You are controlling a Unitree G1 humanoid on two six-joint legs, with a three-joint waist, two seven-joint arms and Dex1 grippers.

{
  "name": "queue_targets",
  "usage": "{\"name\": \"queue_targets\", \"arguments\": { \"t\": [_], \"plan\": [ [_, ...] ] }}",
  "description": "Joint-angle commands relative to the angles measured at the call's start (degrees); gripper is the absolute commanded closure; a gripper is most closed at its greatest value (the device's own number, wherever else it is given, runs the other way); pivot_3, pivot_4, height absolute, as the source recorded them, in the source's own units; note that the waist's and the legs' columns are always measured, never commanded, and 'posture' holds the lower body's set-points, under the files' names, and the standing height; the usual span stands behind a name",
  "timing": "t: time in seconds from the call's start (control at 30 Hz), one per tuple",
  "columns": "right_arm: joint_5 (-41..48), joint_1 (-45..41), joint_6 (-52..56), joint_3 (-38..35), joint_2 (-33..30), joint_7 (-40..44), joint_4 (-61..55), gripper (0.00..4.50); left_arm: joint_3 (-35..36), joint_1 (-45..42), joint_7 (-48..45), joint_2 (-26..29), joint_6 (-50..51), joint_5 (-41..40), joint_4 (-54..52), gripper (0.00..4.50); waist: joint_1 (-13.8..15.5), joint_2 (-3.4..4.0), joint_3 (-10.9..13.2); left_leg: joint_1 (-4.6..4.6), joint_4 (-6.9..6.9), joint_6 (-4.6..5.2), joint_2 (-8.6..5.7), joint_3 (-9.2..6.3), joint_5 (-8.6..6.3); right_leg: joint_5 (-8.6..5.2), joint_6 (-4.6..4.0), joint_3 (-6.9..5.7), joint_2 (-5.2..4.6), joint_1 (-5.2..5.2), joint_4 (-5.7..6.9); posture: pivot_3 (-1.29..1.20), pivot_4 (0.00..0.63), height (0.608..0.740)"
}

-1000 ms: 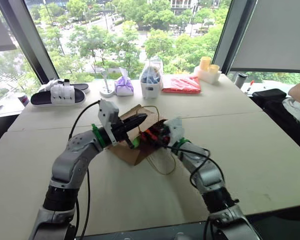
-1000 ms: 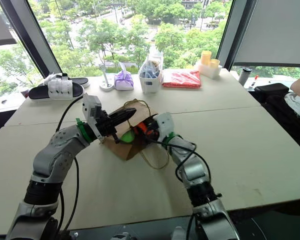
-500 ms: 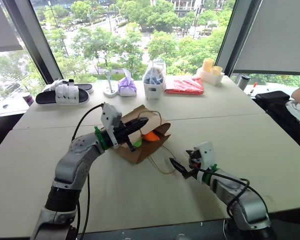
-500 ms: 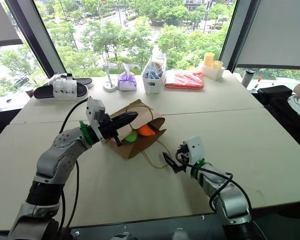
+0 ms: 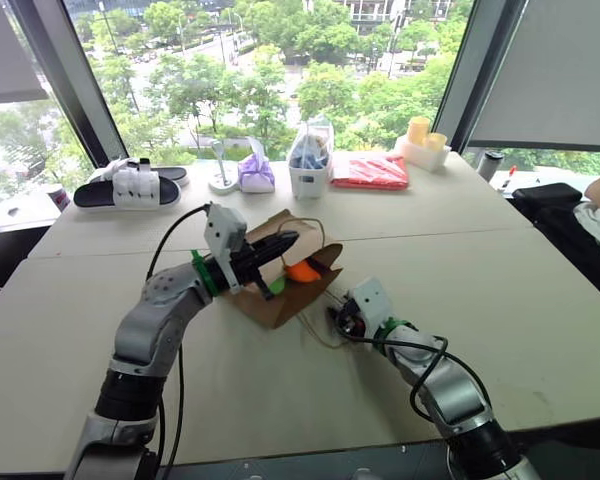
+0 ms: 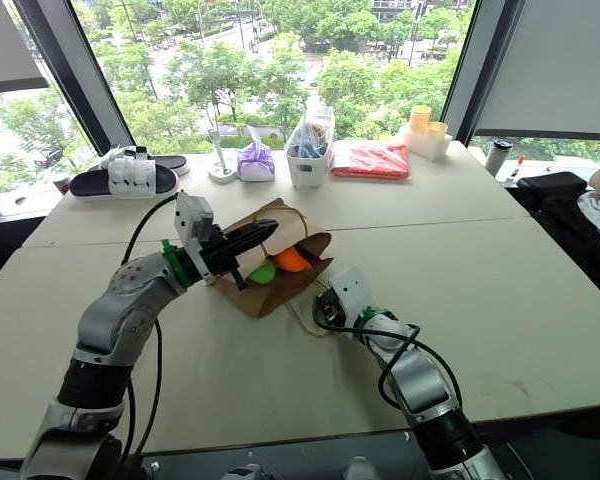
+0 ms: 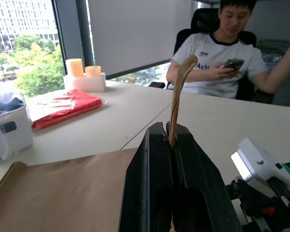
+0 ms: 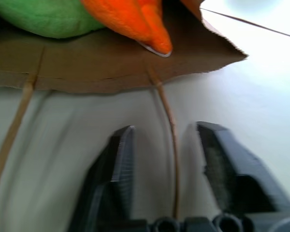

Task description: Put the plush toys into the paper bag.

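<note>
The brown paper bag (image 5: 272, 303) lies on the table with its mouth toward my right arm. Inside the mouth sit the orange plush toy (image 5: 302, 271) and the green plush toy (image 5: 277, 286). My left gripper (image 5: 285, 240) is shut on the bag's upper cord handle (image 7: 178, 82) and holds the top lip up. My right gripper (image 8: 165, 129) is low over the table just in front of the mouth. Its fingers are apart, with the lower cord handle (image 8: 167, 116) lying loose between them. The right wrist view shows both toys (image 8: 130, 19) just past the bag's edge (image 8: 111, 67).
Along the far edge by the window stand black-and-white slippers (image 5: 130, 187), a purple tied pouch (image 5: 252, 175), a white tub holding a clear bag (image 5: 307, 170), a red packet (image 5: 368, 170) and yellow cups (image 5: 420, 135). A seated person (image 7: 222, 53) is beyond the table's right side.
My right gripper left the orange toy in the bag, drew back toward me, then came forward low to the lower handle, its fingers narrowing. The left gripper has held still.
</note>
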Motion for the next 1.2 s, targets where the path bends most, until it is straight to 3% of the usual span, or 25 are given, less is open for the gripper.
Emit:
{"name": "queue_targets", "arguments": {
  "t": [0.03, 0.17, 0.27, 0.5, 0.63, 0.97, 1.0, 1.1, 1.2],
  "plan": [
    [4.04, -0.27, 6.15, -5.61, 2.61, -0.59, 0.36, 4.47, 1.11, -1.41, 0.2, 0.4, -0.93, -0.13, -1.4, 4.5, 0.04, 0.0, 0.0, 0.0, 0.01, 0.0, 0.0, -0.01, 0.0, 0.0, 0.0, 0.0, 0.0, 0.01, 0.0, 0.0, 0.15, 0.74],
    [8.83, -1.56, 13.1, -11.39, 4.79, -0.82, -1.85, 4.47, 1.22, -1.96, 0.49, 0.18, -1.03, -0.06, -1.09, 4.5, 0.1, 0.0, 0.0, 0.01, 0.0, 0.0, 0.0, -0.21, 0.0, 0.0, 0.0, -0.01, 0.0, 0.02, 0.0, 0.0, 0.15, 0.74],
    [19.25, -7.04, 23.82, -20.61, 5.63, 0.24, -10.45, 4.47, 1.59, -3.86, 0.45, 0.11, -0.5, -0.8, -1.03, 4.5, 0.22, 0.01, 0.01, -0.05, 0.0, 0.0, -0.01, -0.28, 0.0, 0.0, 0.0, -0.04, 0.0, 0.01, -0.02, 0.0, 0.15, 0.74],
    [32.26, -23.57, 43.02, -33.35, -4.96, 2.71, -17.75, 4.47, 1.43, -9.63, 2.31, -1.09, 0.03, 0.2, 2.39, 4.5, -0.05, 0.06, 0.04, -0.27, -0.06, 0.0, 0.0, -0.29, 0.0, 0.01, -0.01, -0.17, 0.01, -0.25, -0.01, 0.0, 0.15, 0.74],
    [35.09, -27.43, 45.99, -33.99, -9.17, 4.53, -16.55, 4.47, 0.86, -12.32, 4.27, -2.55, -0.15, 1.48, 6.43, 4.5, -0.1, 0.06, 0.04, -0.31, -0.07, 0.03, 0.0, -0.17, -0.02, 0.01, -0.01, -0.22, 0.0, -0.22, -0.1, 0.0, 0.15, 0.74],
    [34.25, -22.03, 42.82, -30.8, -11.88, 5.18, -16.14, 4.47, -2.46, -12.84, -0.12, -5.36, -5.33, 5.96, 18.64, 4.5, -0.09, 0.05, 0.04, -0.38, 0.01, 0.05, -0.01, -0.09, -0.03, 0.01, 0.0, -0.21, -0.03, -0.25, -0.12, 0.0, 0.15, 0.74],
    [34.58, -21.61, 42.53, -31.16, -12.01, 5.44, -16.35, 4.49, -2.43, -12.86, -0.51, -5.43, -4.9, 5.84, 18.77, 4.24, -0.09, 0.05, 0.04, -0.38, 0.01, 0.05, 0.0, -0.09, -0.03, 0.01, 0.0, -0.21, -0.03, -0.25, -0.12, 0.0, 0.15, 0.74],
    [36.91, -21.5, 41.9, -33.84, -11.62, 6.03, -17.59, 3.59, -1.63, -12.51, -1.72, -4.95, -1.86, 4.38, 17.47, 3.17, -0.06, 0.05, 0.04, -0.37, 0.0, 0.05, 0.0, -0.1, -0.03, 0.01, 0.0, -0.21, -0.03, -0.25, -0.12, 0.0, 0.15, 0.74],
    [38.99, -22.96, 42.66, -35.28, -11.71, 5.77, -18.35, 2.08, -0.77, -11.74, -2.82, -4.14, -0.01, 3.19, 15.51, 1.68, -0.07, 0.05, 0.05, -0.38, 0.01, 0.05, 0.0, -0.12, -0.03, 0.01, 0.01, -0.21, -0.03, -0.25, -0.11, 0.0, 0.15, 0.74]
  ]
}}
